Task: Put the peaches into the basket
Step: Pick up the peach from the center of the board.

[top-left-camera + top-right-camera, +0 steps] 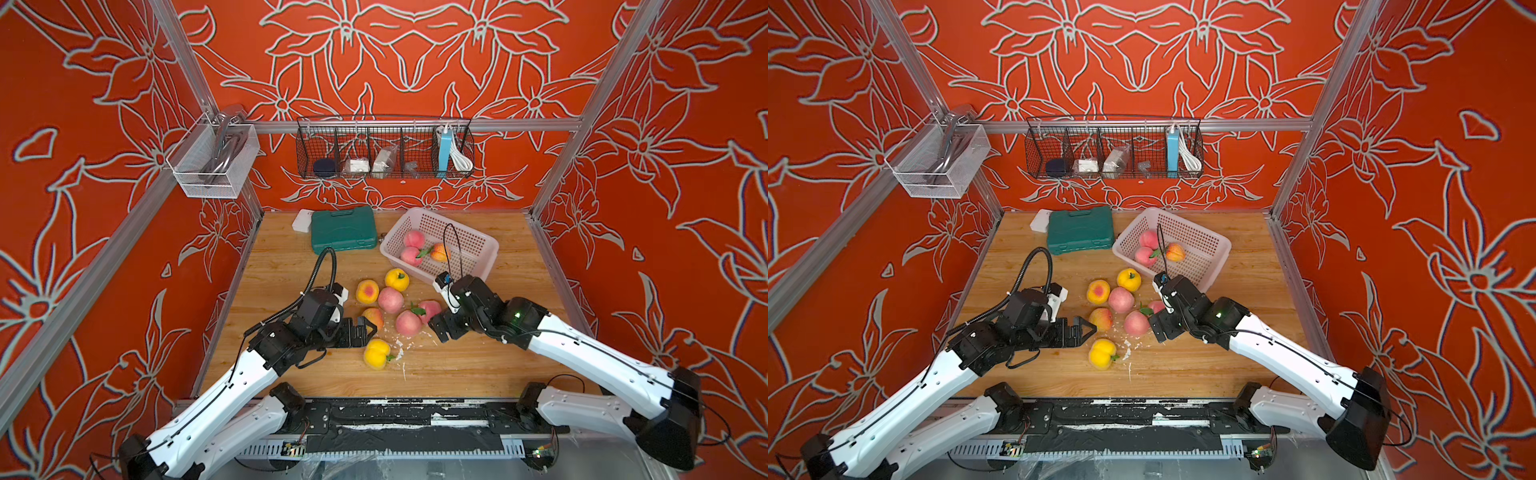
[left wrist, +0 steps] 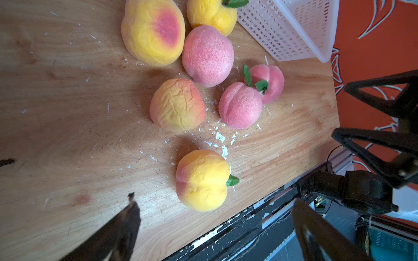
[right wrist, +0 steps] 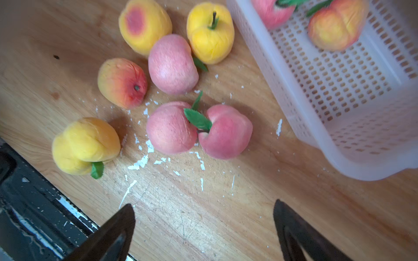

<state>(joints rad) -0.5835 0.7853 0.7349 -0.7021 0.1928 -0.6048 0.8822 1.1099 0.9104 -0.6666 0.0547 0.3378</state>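
Note:
The pale pink basket (image 1: 482,249) (image 1: 1214,249) stands at the back right of the wooden table. It holds three peaches: two pink (image 1: 414,239) (image 1: 411,256) and one orange (image 1: 439,252). Several peaches lie loose mid-table, among them a blushed yellow one (image 1: 367,291), a plain yellow one (image 1: 397,279), a pink pair (image 3: 169,128) (image 3: 226,132) and a wrinkled orange one (image 2: 177,105). My left gripper (image 1: 365,332) (image 2: 214,200) is open and holds nothing; a yellow peach (image 1: 376,353) (image 2: 202,180) lies just ahead of it. My right gripper (image 1: 435,330) (image 3: 203,203) is open over bare wood near the pink pair.
A green case (image 1: 344,228) and a white box (image 1: 302,220) sit at the back left of the table. A black wire rack (image 1: 384,151) and a white mesh bin (image 1: 214,160) hang on the walls. White flakes (image 1: 400,349) litter the wood. A black rail (image 1: 395,415) runs along the front edge.

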